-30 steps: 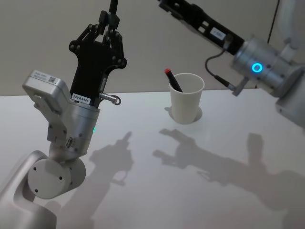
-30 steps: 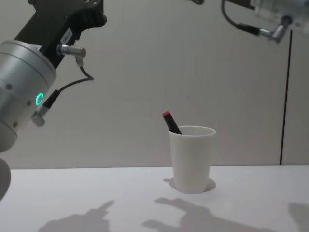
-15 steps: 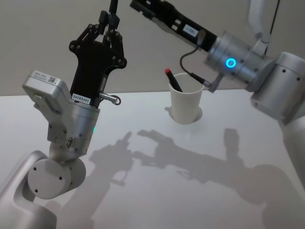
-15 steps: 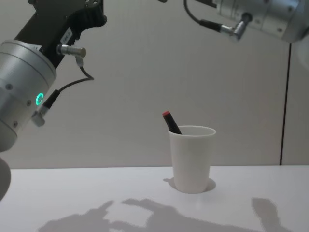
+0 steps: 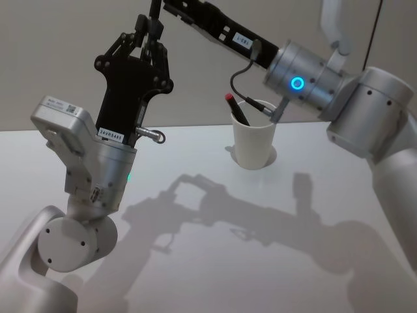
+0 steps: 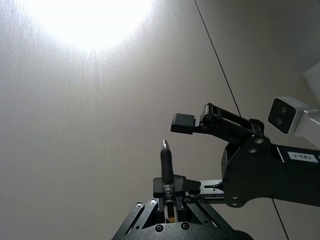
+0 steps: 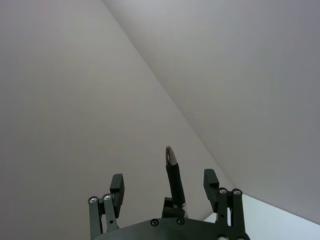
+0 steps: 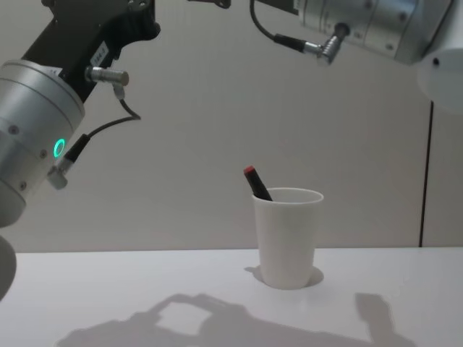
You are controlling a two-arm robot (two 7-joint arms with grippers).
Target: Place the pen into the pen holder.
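The left end effector [image 5: 150,29], black and built of jointed links, stood raised well above the desk [image 5: 195,261], left of the pen holder. Its fingers were clamped on the lower barrel of a slim dark pen [image 6: 166,170] with a metal band and a tapered point, held upright. The right end effector [image 7: 164,178] reached across high up, close beside the left one. Its blocky fingers [image 7: 117,184] were spread apart, and in its wrist view the pen's point rose between them, touching neither. The pen holder [image 5: 254,140], a plain white tapered paper cup with a rolled rim, stood upright on the smooth white desk. A red-capped pen [image 5: 236,109] leaned inside it, the cap clearing the rim.
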